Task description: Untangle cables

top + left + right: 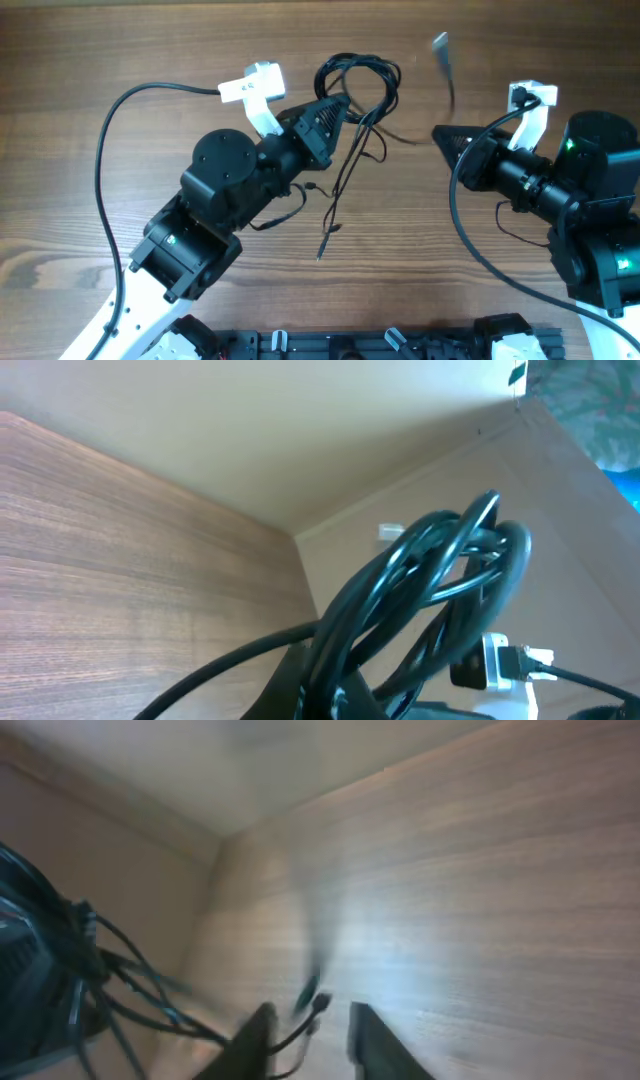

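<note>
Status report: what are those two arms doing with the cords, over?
Left end effector shut on cables, looped bundle. Right end effector open, a plug end loose beside it. No obstruction seen.

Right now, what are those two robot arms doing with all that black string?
They are untangling thin cables. The left gripper is shut on the looped bundle, over the wooden table. The right gripper has its jaws apart and holds nothing firmly. One plug end shows only as a blur beside it, so it seems to be swinging loose.

black arms (225, 175), white wrist mounts (255, 85)
</note>
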Controlling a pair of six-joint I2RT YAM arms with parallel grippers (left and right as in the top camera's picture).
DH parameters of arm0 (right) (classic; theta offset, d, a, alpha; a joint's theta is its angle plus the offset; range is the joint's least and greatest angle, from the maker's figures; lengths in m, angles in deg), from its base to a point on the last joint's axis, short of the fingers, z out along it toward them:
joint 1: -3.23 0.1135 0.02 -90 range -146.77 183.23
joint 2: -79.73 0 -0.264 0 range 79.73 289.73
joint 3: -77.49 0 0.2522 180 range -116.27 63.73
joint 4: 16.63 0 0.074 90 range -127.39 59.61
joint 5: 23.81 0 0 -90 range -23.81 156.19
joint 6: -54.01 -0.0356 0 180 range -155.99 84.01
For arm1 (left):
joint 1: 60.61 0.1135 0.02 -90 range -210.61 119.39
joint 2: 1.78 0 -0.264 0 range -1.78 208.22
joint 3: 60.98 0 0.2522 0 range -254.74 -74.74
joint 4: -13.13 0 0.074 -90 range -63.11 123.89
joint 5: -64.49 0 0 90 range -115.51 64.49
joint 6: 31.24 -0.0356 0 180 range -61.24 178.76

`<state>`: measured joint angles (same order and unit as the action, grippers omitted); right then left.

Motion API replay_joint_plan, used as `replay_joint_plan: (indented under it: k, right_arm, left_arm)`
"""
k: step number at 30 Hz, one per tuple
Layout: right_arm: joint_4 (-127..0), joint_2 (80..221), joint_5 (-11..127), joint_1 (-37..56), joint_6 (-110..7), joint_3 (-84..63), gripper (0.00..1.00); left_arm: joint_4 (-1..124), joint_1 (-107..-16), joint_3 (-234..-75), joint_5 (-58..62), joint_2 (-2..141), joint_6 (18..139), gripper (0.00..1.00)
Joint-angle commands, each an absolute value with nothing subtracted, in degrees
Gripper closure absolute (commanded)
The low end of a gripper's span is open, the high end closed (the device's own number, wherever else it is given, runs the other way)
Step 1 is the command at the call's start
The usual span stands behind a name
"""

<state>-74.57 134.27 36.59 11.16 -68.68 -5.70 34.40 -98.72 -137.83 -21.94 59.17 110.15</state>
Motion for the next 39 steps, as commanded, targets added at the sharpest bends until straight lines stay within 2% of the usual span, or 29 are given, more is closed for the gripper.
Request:
replay_joint_plan:
  k: [1, 4, 8, 15, 20, 23, 28, 32, 36, 39]
  right_arm:
    - [-74.59, 134.27, 34.79, 10.87, -72.33, -5.92, 0.40]
    - [-74.57, 134.27, 34.77, 10.89, -71.23, -5.92, 0.22]
    - [-72.65, 134.07, 32.28, 10.87, -62.95, -5.92, 0.17]
    - [-66.37, 133.66, 13.90, 10.87, -38.91, -5.92, 0.17]
    - [-65.98, 132.68, 13.33, 10.87, -29.88, -5.92, 0.18]
    - [-65.52, 131.43, 13.33, 10.87, -25.03, -5.92, 0.19]
    - [-65.65, 129.57, 13.35, 10.87, -8.77, -5.92, 0.18]
    - [-65.59, 129.77, 13.55, 10.87, 0.87, -5.92, 0.19]
    - [-65.54, 129.75, 13.55, 10.87, 8.39, -5.92, 0.24]
    - [-65.48, 129.77, 13.57, 10.87, 10.79, -5.92, 0.36]
  left_arm:
    - [33.72, -98.30, -138.36, -23.27, 58.21, 110.68, 0.96]
    - [33.77, -98.30, -138.36, -23.21, 58.21, 110.63, 0.96]
    - [34.14, -98.30, -138.36, -21.50, 58.21, 109.78, 0.96]
    - [35.78, -98.35, -138.36, -7.73, 58.23, 89.39, 0.96]
    - [40.61, -98.35, -138.36, -5.83, 58.23, 80.62, 0.96]
    - [42.23, -98.35, -138.36, -5.77, 58.23, 78.44, 0.96]
    - [42.25, -98.35, -138.36, -3.43, 58.23, 78.33, 0.96]
    - [42.29, -98.37, -138.36, 3.85, 58.23, 73.91, 0.96]
    - [43.45, -98.37, -138.36, 3.87, 58.29, 73.91, 0.96]
    - [44.02, -98.37, -138.36, 3.89, 58.45, 73.94, 0.96]
